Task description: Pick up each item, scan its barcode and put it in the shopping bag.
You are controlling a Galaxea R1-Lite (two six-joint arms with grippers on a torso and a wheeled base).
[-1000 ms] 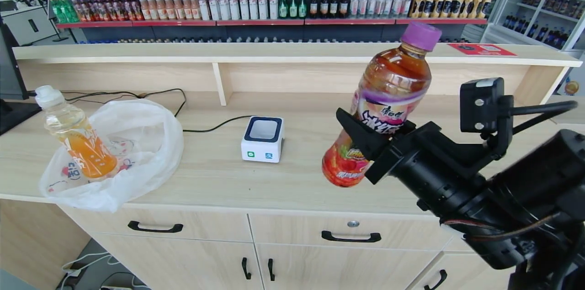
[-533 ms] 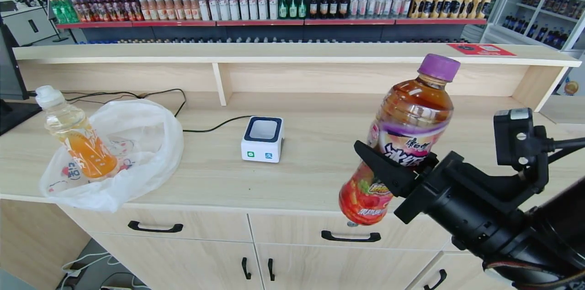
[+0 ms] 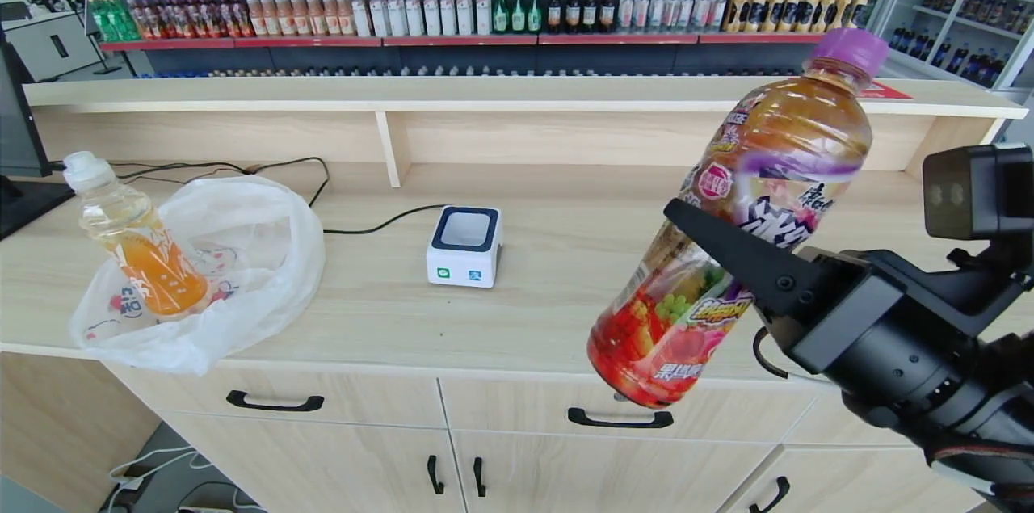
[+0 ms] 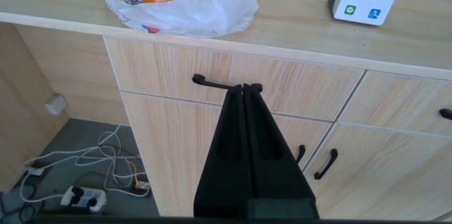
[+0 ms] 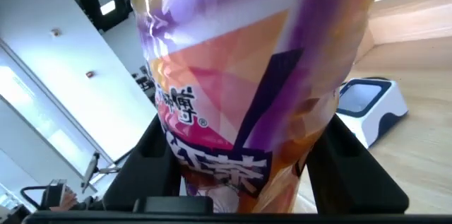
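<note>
Bottle: purple-capped tea bottle (image 3: 751, 198), tilted, in the air over the front edge of the counter (image 3: 549, 295), well apart from the scanner (image 3: 464, 245).
Right hand (image 3: 731, 250): clamped across the bottle's label at mid-body.
Left hand (image 4: 244, 90): fingers pressed together, holding nothing, above counter height, out in front of the counter.
Handling: nearly full, so probably heavy; thin wall likely gives when squeezed; the glossy label may slip. A mid-body hold seems sound.
Shopping bag (image 3: 242, 254): at the counter's left, an orange drink (image 3: 133, 246) leaning inside.
Hidden: the barcode cannot be made out; the far finger sits behind the bottle.
</note>
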